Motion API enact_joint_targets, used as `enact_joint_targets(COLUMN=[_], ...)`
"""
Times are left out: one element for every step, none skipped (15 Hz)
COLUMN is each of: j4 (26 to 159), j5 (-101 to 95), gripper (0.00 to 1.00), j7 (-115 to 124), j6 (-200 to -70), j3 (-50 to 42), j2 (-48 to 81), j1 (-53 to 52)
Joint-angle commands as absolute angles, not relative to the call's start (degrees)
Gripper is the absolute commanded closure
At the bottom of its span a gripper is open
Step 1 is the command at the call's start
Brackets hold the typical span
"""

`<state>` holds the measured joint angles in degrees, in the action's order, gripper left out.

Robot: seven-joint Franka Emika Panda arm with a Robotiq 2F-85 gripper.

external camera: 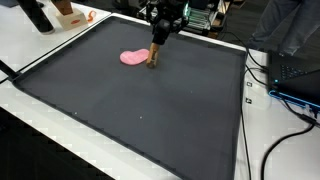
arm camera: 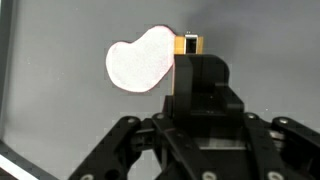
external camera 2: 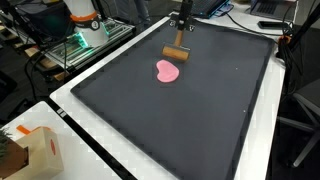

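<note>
Cardboard box [external camera 2: 42, 150]: seen nearest, off the mat at 7 o'clock; its contents cannot be made out.
Dark mat [external camera 2: 215, 125]: spread over a white table [external camera 2: 85, 150].
Pink piece [external camera 2: 167, 71]: laid flat on the mat.
Wooden piece [external camera 2: 176, 53]: held above the mat just beside the pink piece, at its 1 o'clock.
Gripper [external camera 2: 184, 30]: positioned farthest, holding the wooden piece; its opening cannot be told.

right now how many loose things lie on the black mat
1: a pink piece toward the far end of the mat; the wooden piece beside it is held in the gripper. None seem hidden.
</note>
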<state>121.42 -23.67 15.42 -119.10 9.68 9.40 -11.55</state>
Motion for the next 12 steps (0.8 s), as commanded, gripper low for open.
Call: enact_joint_targets(j4=[121.0,121.0,121.0,121.0,121.0,121.0,121.0,121.0,121.0,120.9,120.8,120.7], j5=[-25.1,-25.1,-24.9,-24.8,-24.8,-24.7,-24.6,-24.4,-24.2,-24.0,-23.8,-23.6], gripper=[0.76,0.76,0.76,0.76,0.76,0.76,0.76,0.76,0.76,0.76,0.76,0.76], j7=[19.1,19.7,19.9,20.2,20.6,20.9,21.0,21.0,21.1,21.1,21.0,21.0], j6=[-119.9,-120.1,-120.3,-120.3,-120.5,-120.6,-120.7,-120.8,-121.0,-121.1,-121.3,-121.5], j3=[8.9,8.9,8.9,8.8,8.8,8.7,8.7,8.6,8.5,8.4,8.2,8.1], j2=[9.8,9.8,9.8,9.8,9.8,9.8,9.7,9.7,9.6,9.5,9.4,9.3], j1=[-12.5,-12.5,-12.4,-12.4,-12.4,-12.3,-12.3,-12.2,-12.1,-12.0,-11.9,-11.8])
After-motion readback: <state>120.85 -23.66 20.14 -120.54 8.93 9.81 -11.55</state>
